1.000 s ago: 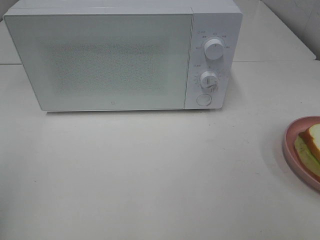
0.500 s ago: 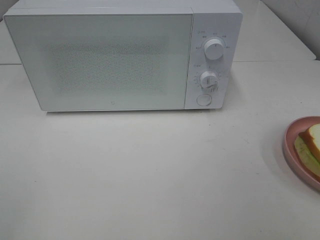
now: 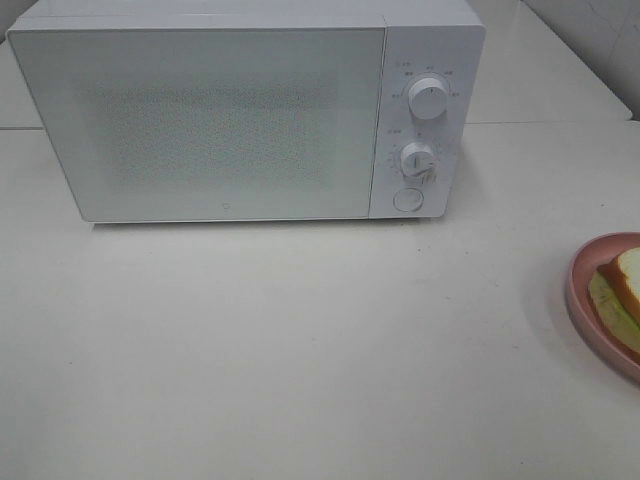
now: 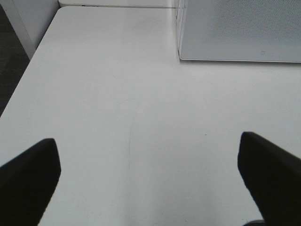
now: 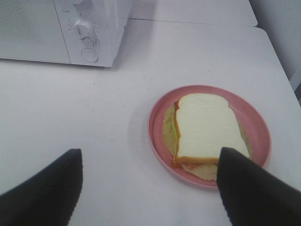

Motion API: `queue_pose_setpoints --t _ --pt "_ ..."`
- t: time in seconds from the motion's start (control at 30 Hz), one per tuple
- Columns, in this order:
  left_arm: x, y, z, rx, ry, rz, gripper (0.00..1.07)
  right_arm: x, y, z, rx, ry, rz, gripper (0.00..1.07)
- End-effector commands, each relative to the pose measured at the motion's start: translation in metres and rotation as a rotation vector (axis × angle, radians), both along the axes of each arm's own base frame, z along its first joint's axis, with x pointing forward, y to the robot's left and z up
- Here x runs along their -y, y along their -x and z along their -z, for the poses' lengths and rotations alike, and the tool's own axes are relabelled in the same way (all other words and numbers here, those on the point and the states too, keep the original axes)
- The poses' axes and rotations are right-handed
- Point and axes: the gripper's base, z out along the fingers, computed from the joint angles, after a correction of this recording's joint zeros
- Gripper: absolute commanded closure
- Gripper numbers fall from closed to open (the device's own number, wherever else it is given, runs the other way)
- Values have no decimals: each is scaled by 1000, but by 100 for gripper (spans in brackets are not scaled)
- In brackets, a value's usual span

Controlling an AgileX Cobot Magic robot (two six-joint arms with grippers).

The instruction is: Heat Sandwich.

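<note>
You had bare table (image 3: pixel 300 340) in front of the shut microwave (image 3: pixel 220 120); only the pink plate (image 3: pixel 580 290) with the sandwich (image 3: pixel 625 290) blocked the right edge.

A kitchen-style test bench: a white microwave (image 3: pixel 245 115) stands on a plain white table (image 3: pixel 300 340), tiled wall (image 3: pixel 600 40) behind it.

We see a wide white table (image 3: pixel 300 340) under soft, even light, with a seam running across its far part. A pale tiled wall (image 3: pixel 600 30) rises past its far right corner, and dark floor (image 4: pixel 9 61) lies off its left edge.
</note>
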Motion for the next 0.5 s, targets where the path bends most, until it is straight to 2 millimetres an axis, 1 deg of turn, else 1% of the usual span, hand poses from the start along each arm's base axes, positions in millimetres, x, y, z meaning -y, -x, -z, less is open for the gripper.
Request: queue_pose_setpoints --t 0.03,0.5 --pt "0 4 -1 41 2 4 9 1 2 0 31 -3 15 31" --pt "0 4 -1 41 2 4 9 1 2 0 31 -3 15 31"
